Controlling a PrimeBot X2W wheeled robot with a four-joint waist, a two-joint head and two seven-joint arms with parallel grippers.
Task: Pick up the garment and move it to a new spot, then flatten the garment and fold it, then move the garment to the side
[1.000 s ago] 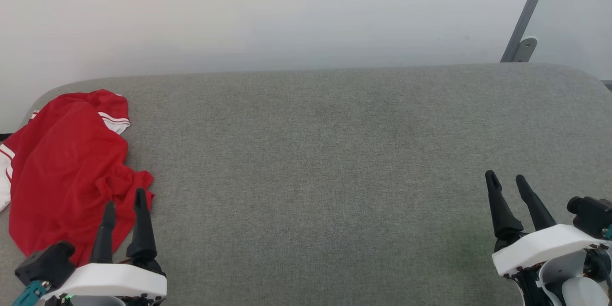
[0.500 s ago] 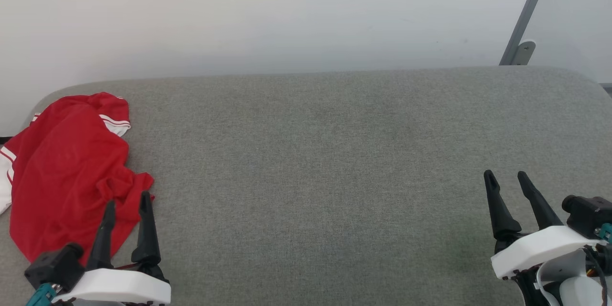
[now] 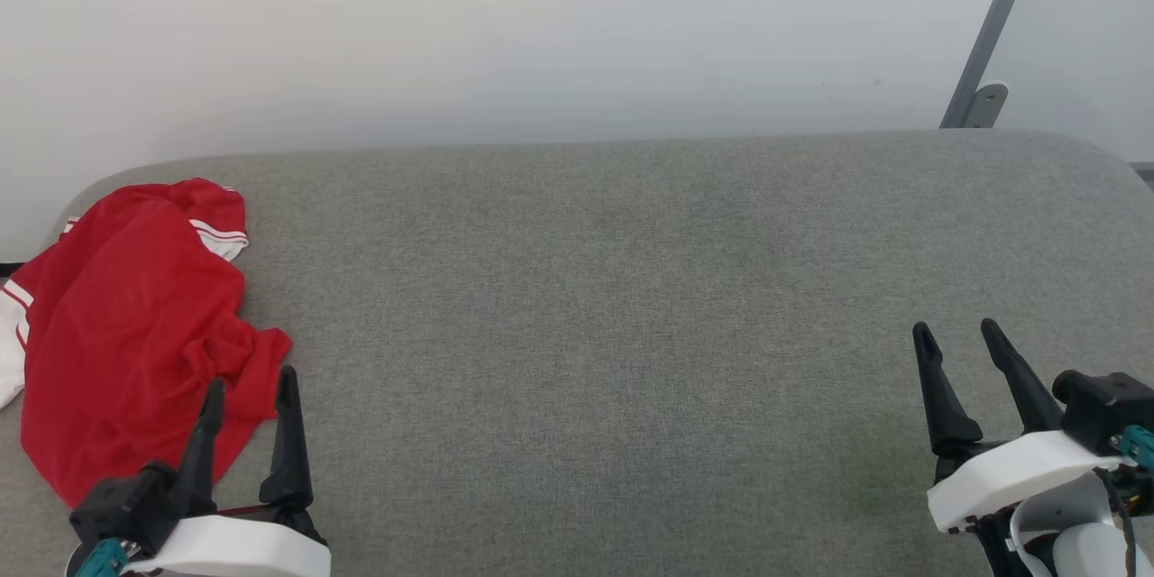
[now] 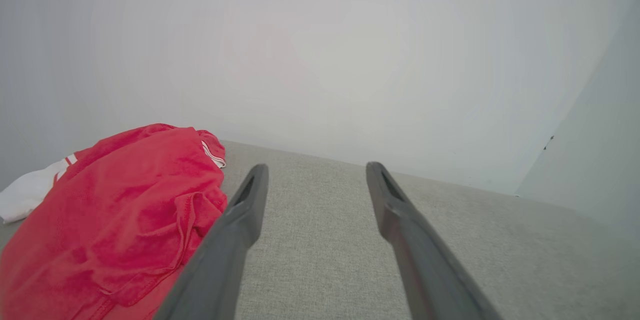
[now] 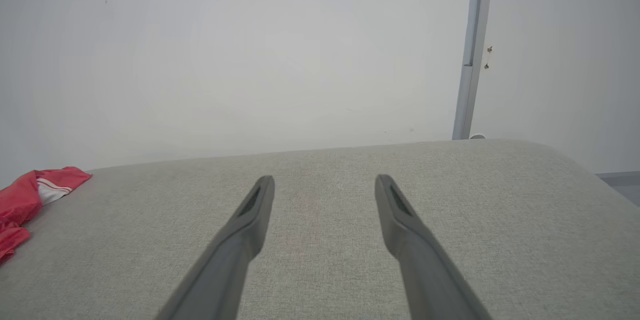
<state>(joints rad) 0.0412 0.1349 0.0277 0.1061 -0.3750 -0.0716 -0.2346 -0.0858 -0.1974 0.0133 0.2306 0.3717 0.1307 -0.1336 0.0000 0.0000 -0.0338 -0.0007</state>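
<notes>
The garment (image 3: 126,325) is a red shirt with white red-striped trim, lying crumpled at the far left end of the grey padded surface (image 3: 613,306). My left gripper (image 3: 251,386) stands open at the lower left, its fingertips at the garment's near right edge, nothing between them. In the left wrist view the garment (image 4: 110,220) lies left of my open left gripper (image 4: 315,172). My right gripper (image 3: 956,335) is open at the lower right over bare fabric. The right wrist view has the garment (image 5: 30,197) at its far left edge, well away from the open right gripper (image 5: 325,182).
A pale wall (image 3: 541,27) runs right behind the padded surface. A grey metal post with a bracket (image 3: 983,63) stands at the back right corner. The surface's corners are rounded, and the garment reaches its left edge.
The head camera has tipped slightly, shifting the whole picture down. The left gripper has edged a little to the right along the garment's near edge. Both grippers stay open.
</notes>
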